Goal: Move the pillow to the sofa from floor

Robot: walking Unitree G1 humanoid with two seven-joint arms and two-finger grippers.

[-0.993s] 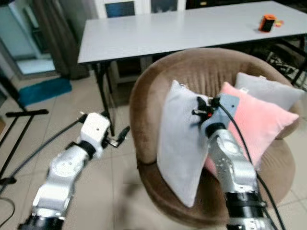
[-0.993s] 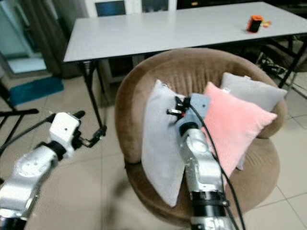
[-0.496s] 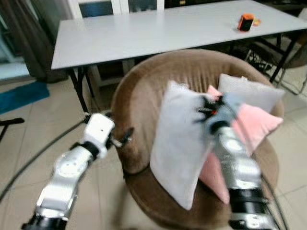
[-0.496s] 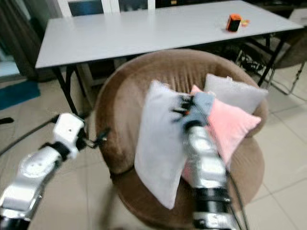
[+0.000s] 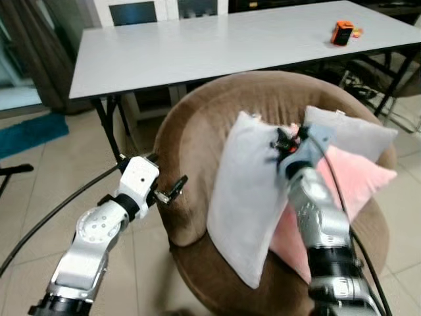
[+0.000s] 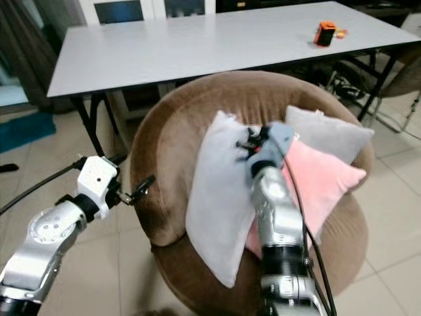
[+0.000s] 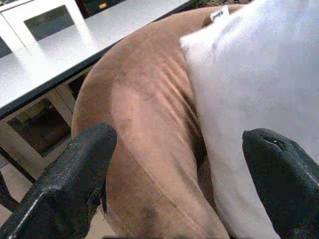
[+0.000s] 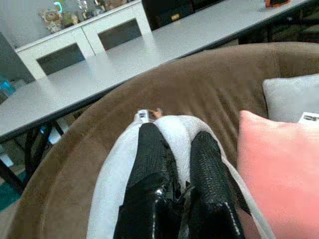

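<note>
Pillow [image 5: 247,204] lowered slightly into brown sofa [image 5: 197,131], right gripper [image 8: 174,159] pinching it; left gripper [image 7: 169,179] spread.

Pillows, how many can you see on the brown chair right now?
3. A light grey pillow at the front, pinched at its top edge by the right gripper; a pink pillow beside it; a grey pillow behind that. Others may be hidden.

Brown sofa [image 5: 197,131] with three pillows [image 5: 247,197]; tiled floor [image 5: 39,191]

Three square fabric pillows: two pale grey pillows [image 5: 247,204] [image 5: 352,131], one pink pillow [image 5: 355,187]. One round brown velvet sofa [image 5: 197,131], one long white table [image 5: 197,46], one small orange object [image 5: 343,32].
</note>
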